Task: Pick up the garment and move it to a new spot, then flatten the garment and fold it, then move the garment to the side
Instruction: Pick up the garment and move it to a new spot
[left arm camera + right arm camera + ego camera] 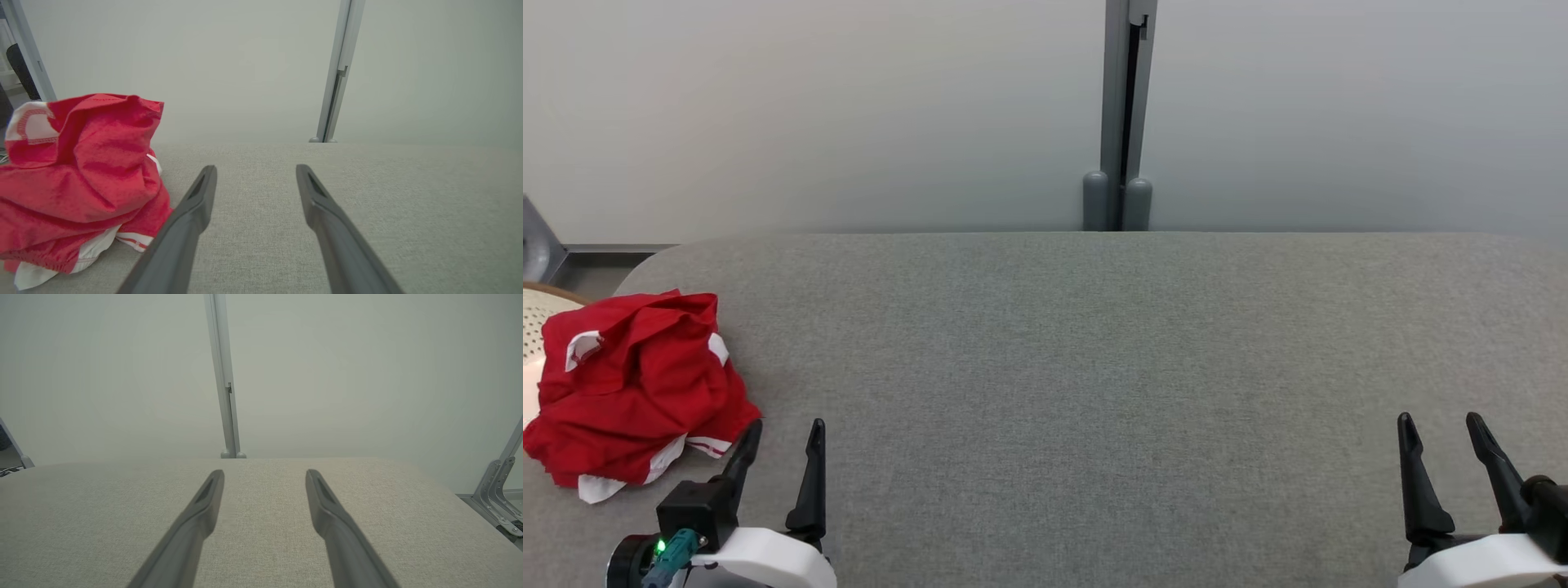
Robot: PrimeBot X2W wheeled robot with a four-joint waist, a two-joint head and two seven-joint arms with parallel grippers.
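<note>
Garment (633,384) heaped at nine o'clock on bench (1094,367); pickup not begun. Left claw (786,426), right claw (1441,420) spread, empty. Next, likely: left claw reaches toward ten o'clock, pinches heap.

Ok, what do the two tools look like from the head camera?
Left tool: two long, dark, tapering fingers on a black block, white wrist shell, a lit green light and a teal plug. Right tool: same dark fingers, white shell, black knob beside it.
</note>
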